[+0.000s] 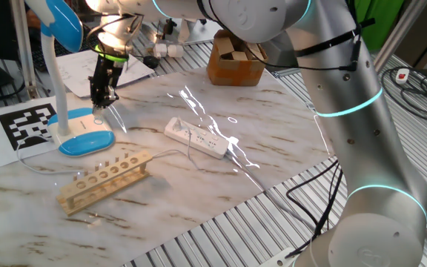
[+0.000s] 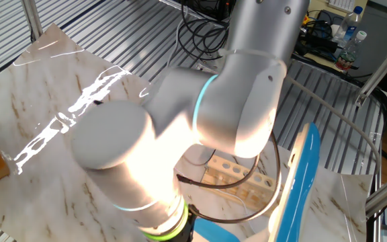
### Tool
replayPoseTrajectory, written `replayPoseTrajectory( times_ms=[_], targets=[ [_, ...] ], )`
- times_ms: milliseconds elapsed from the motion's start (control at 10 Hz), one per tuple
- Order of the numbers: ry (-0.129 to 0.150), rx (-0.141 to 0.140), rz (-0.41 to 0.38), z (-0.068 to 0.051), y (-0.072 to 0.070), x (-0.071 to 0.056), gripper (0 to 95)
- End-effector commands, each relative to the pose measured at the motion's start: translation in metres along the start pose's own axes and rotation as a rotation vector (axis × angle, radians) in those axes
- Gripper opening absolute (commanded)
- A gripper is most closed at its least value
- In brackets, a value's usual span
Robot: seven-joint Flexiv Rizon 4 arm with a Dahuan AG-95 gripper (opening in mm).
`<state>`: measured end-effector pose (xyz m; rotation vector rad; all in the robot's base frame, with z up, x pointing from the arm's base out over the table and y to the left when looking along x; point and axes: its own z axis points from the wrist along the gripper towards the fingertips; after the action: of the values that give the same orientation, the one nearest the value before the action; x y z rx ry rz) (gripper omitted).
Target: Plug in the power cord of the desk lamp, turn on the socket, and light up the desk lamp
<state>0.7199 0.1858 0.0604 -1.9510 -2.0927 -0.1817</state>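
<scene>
Blue-topped lamp (image 1: 76,119) base on marble bench (image 1: 273,126), directly under closed, empty end effector (image 1: 101,99), apart. White socket (image 1: 196,138) well right, cord (image 1: 170,153) trailing toward it past wooden rack (image 1: 104,180).

One fixed view: high, oblique, moderately distant, facing marble-patterned tabletop (image 1: 199,178) across light wooden rack with round holes (image 1: 104,179). Other fixed view: very close behind silver arm, looking steeply down. Shared: rack (image 2: 237,176), tabletop (image 2: 46,101).
</scene>
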Motion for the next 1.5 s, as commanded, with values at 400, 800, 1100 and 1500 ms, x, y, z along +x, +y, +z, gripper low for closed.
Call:
replayPoseTrajectory(
  times_ms=[400,800,1100,1500],
  targets=[
    [-0.036,0.056,-0.288,-0.031,-0.013,0.001,0.0],
    [-0.084,0.076,-0.554,-0.046,-0.038,0.002,0.0],
    [-0.079,0.068,-0.745,-0.058,-0.068,-0.017,0.0],
    [-0.094,0.057,-0.939,-0.07,-0.105,-0.039,0.0]
  ],
)
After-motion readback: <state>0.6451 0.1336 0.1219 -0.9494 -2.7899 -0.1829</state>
